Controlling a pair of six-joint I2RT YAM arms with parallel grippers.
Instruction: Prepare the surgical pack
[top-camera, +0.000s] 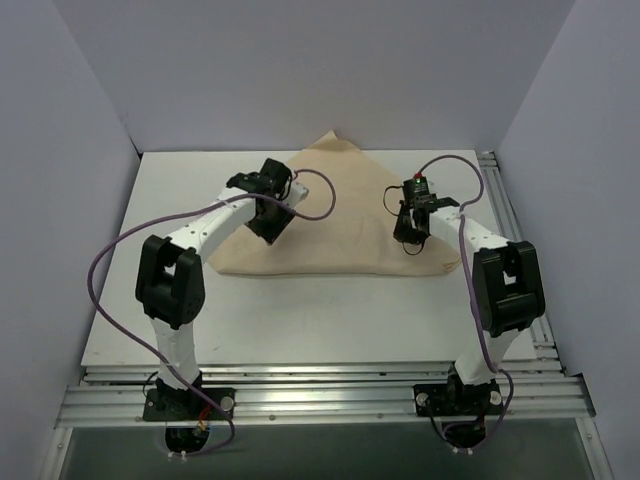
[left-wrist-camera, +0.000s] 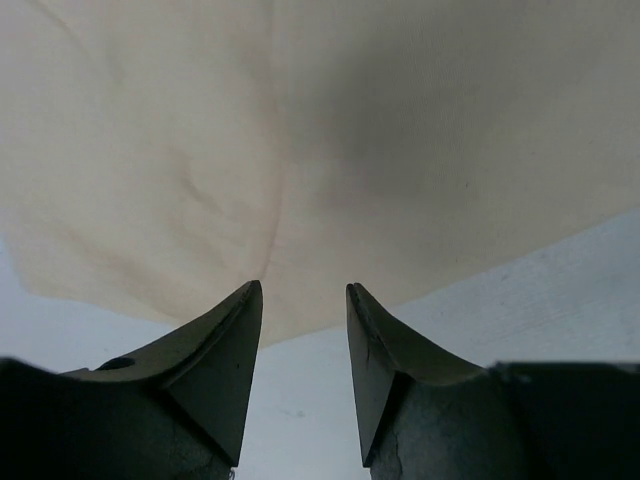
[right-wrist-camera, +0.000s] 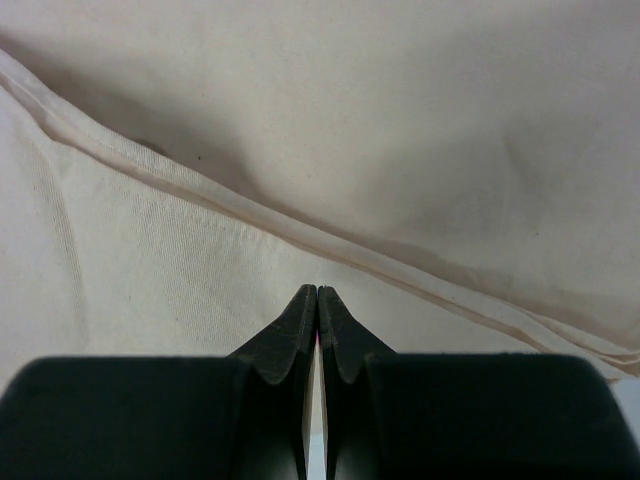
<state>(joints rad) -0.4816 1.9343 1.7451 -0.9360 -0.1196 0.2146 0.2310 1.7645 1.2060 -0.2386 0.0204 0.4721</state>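
Left jaws, partly open and gripping nothing, hang above the left edge of the tan cloth sheet (top-camera: 345, 215), where cloth gives way to the white bench (top-camera: 300, 320). Over the sheet's right side the right jaws are pressed fully together just short of a hemmed fold, with nothing visible between them. The sheet lies flat toward the far middle of the bench — folded into a rough triangle, its point toward the far wall.

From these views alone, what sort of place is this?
Probably a robot test cell: plain walls enclose a white table, left arm and right arm bolted to its aluminium rail, tan cloth spread on it.
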